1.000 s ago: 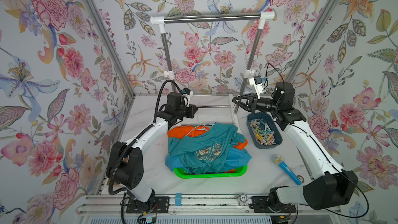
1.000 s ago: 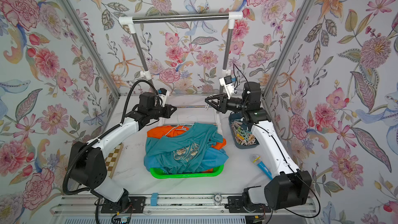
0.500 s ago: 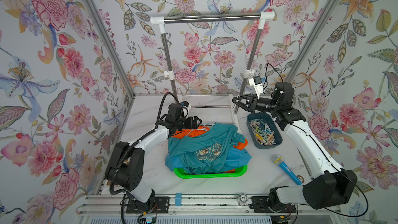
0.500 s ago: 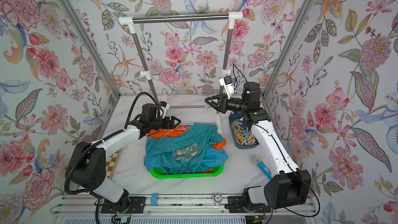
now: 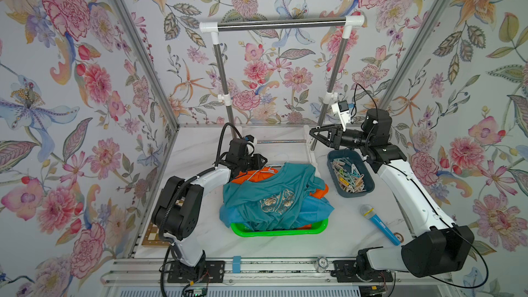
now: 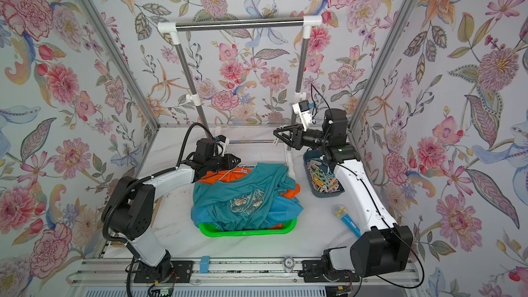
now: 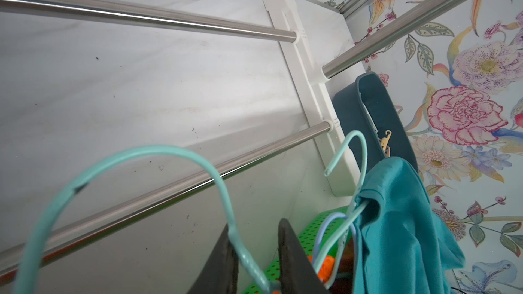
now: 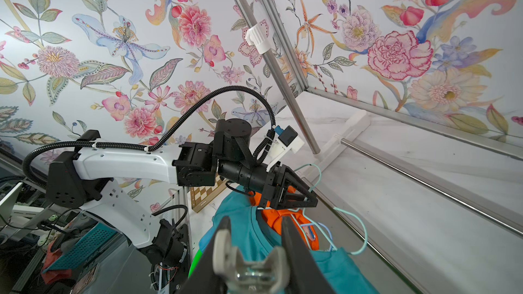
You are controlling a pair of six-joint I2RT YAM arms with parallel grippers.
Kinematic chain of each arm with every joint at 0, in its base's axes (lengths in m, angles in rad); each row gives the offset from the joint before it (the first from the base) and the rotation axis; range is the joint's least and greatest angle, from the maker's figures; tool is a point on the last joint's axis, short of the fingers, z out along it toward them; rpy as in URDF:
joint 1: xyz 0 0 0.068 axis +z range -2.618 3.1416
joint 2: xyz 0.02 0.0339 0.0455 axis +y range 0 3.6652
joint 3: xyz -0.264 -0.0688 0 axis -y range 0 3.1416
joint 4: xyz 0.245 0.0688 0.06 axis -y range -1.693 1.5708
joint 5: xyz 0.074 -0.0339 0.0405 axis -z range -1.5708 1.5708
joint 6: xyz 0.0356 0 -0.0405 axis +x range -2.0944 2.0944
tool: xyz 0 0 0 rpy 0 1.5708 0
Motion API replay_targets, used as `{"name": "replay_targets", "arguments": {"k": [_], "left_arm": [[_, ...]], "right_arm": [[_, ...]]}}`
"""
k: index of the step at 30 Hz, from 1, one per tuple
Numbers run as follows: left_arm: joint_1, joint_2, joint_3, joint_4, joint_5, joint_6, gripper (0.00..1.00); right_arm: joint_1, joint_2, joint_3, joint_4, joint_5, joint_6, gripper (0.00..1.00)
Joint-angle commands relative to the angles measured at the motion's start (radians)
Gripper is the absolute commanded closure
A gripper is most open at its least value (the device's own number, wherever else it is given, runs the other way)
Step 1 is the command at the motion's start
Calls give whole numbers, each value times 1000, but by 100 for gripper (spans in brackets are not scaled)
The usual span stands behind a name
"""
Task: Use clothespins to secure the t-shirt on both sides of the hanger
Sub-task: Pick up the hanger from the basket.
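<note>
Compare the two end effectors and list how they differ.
The right end effector pinches a beige clothespin; the left end effector brackets the neck of a mint hanger, grip unclear. The right end effector hangs higher, by the blue bin; the left end effector sits low beside the teal t-shirt. Both are black and two-fingered.

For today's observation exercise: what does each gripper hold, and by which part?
Right gripper: a beige clothespin, pinched across its two arms. Left gripper: jaws straddle the mint hanger at its neck, not clamped.
</note>
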State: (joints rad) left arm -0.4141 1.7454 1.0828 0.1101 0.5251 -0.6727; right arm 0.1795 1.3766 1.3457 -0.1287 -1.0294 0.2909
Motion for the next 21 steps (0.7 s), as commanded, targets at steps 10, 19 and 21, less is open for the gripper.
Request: {"name": "replay_targets", "arguments": {"k": [10, 19, 21], "left_arm": [[-9, 7, 132, -35, 44, 76, 100], [-9, -89, 224, -219, 65, 287, 100], [-8, -120, 234, -242, 73, 314, 100]], "right_arm": [[-3, 16, -12, -6, -2, -10, 69], [9, 27, 4, -3, -8, -9, 69], [13, 30, 15, -4, -9, -9, 69]]}}
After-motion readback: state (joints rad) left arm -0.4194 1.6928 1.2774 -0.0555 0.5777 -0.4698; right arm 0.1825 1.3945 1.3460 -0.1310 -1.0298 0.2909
